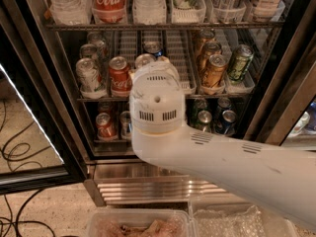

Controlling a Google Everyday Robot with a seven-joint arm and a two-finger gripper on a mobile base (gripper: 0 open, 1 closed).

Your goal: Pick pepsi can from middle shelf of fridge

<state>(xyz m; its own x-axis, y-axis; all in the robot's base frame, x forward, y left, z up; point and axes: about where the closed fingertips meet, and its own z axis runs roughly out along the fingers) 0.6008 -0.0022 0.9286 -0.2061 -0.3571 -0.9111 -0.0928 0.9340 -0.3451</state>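
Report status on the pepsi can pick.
Pincer hidden behind white wrist housing at middle shelf. Pepsi can peeking above housing, centre lane. Coca-Cola can next lane over.

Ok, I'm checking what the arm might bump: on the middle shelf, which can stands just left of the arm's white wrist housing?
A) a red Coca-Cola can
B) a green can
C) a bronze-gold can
A: a red Coca-Cola can stands on the middle shelf just left of the white wrist housing, which hides the gripper; the bronze-gold cans and green can are right of it.
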